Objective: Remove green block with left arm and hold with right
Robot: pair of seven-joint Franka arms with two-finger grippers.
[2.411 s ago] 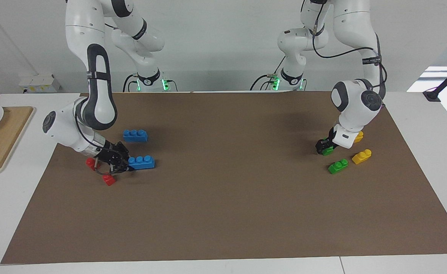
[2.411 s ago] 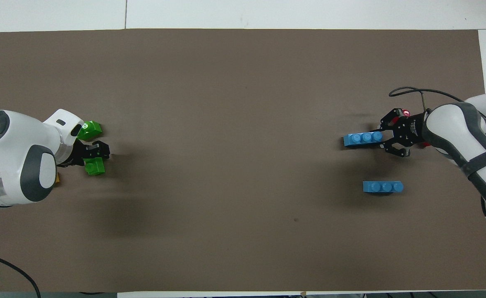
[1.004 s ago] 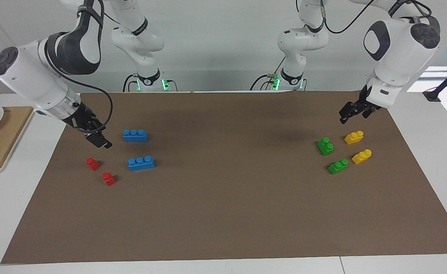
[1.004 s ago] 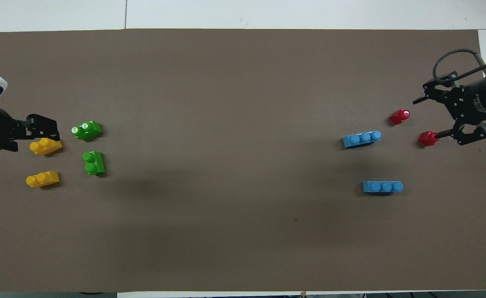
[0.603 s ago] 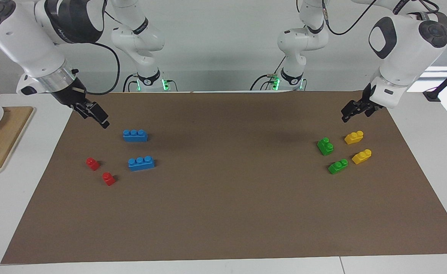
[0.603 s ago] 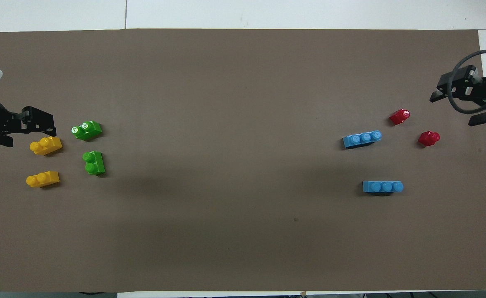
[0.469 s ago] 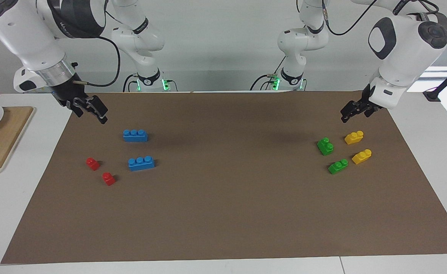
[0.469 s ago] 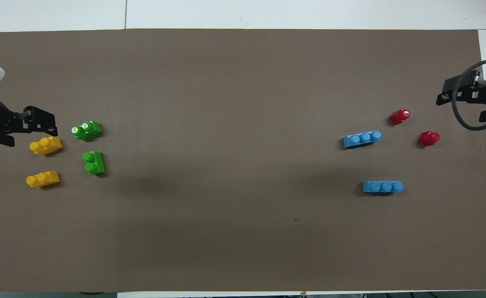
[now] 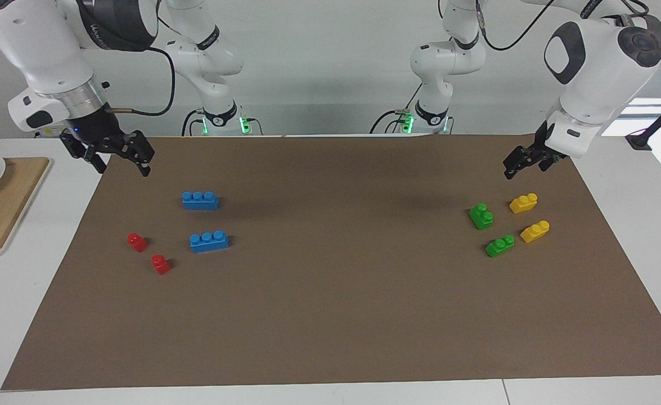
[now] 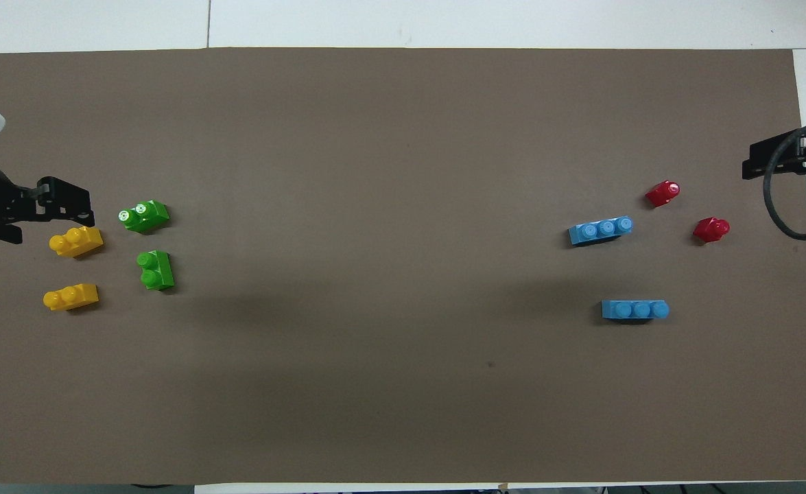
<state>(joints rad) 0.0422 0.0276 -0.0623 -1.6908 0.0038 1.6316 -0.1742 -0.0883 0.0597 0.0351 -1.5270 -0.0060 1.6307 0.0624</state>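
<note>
The green block (image 9: pixel 481 216), chunky with two studs, stands free on the brown mat toward the left arm's end; it also shows in the overhead view (image 10: pixel 155 269). A lower stepped green brick (image 9: pixel 499 246) lies beside it, farther from the robots. My left gripper (image 9: pixel 524 167) hangs open and empty in the air, over the mat's edge close to the yellow bricks; in the overhead view (image 10: pixel 49 219) it is apart from the green block. My right gripper (image 9: pixel 119 157) is open and empty, raised over the mat's corner at the right arm's end, and shows in the overhead view (image 10: pixel 787 165).
Two yellow bricks (image 9: pixel 523 202) (image 9: pixel 534 230) lie beside the green ones. Two blue three-stud bricks (image 9: pixel 199 200) (image 9: pixel 208 241) and two small red bricks (image 9: pixel 136 242) (image 9: pixel 161 264) lie toward the right arm's end. A wooden board (image 9: pixel 4 202) with a plate sits off the mat.
Both grippers have let go of their bricks and lifted away. In the last half second the right gripper turned in place at the mat's corner; the left barely moved.
</note>
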